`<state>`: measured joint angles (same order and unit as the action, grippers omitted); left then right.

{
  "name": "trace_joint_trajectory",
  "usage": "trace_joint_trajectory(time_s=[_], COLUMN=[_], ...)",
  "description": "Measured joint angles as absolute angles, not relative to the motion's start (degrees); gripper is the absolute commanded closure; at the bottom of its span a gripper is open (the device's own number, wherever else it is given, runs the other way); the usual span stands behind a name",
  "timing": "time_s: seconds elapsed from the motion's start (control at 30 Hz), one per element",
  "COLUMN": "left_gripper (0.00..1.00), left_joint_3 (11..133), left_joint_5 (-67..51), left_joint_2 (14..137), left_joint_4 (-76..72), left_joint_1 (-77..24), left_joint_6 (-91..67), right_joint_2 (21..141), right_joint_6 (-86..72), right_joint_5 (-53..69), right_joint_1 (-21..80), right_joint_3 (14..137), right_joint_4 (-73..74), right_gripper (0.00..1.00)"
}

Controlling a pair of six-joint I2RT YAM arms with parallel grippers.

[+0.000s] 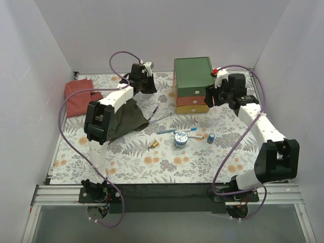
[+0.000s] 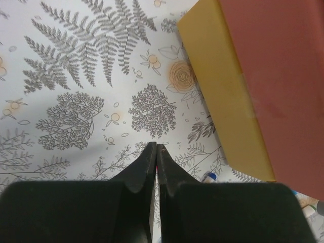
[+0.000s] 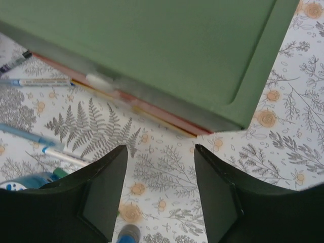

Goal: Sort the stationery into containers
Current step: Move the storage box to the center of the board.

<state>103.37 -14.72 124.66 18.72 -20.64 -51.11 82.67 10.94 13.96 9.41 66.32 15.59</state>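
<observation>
The small chest (image 1: 192,71) has a green top and closed green, red-orange (image 1: 190,100) and yellow (image 1: 191,109) drawers. In front of it lie a purple pen (image 1: 153,113), a silver pen (image 1: 161,119), a blue pen (image 1: 174,130), a round blue-white tin (image 1: 180,139), a blue cylinder (image 1: 210,137) and a brass piece (image 1: 154,145). My left gripper (image 1: 150,87) is shut and empty, left of the chest (image 2: 223,96). My right gripper (image 1: 212,98) is open and empty at the chest's right front corner (image 3: 152,45), above bare table (image 3: 161,149).
A dark green cloth (image 1: 126,116) lies under my left arm. A red cloth (image 1: 81,93) sits at the back left. White walls enclose the floral table (image 1: 152,162). The right wrist view shows pens (image 3: 43,81) and the tin (image 3: 25,181) to the left of the fingers.
</observation>
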Motion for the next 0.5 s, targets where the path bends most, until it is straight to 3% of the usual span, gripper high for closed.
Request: trace_joint_trajectory(time_s=[0.5], left_gripper=[1.0], left_joint_3=[109.3], left_joint_5=[-25.1], left_joint_2=[130.5], left_joint_4=[17.8], left_joint_1=[-22.9], left_joint_6=[-55.3], right_joint_2=[96.0], right_joint_6=[9.3], right_joint_5=[12.4], right_joint_1=[9.3], right_joint_3=[81.4], right_joint_4=[13.5], right_gripper=[0.44])
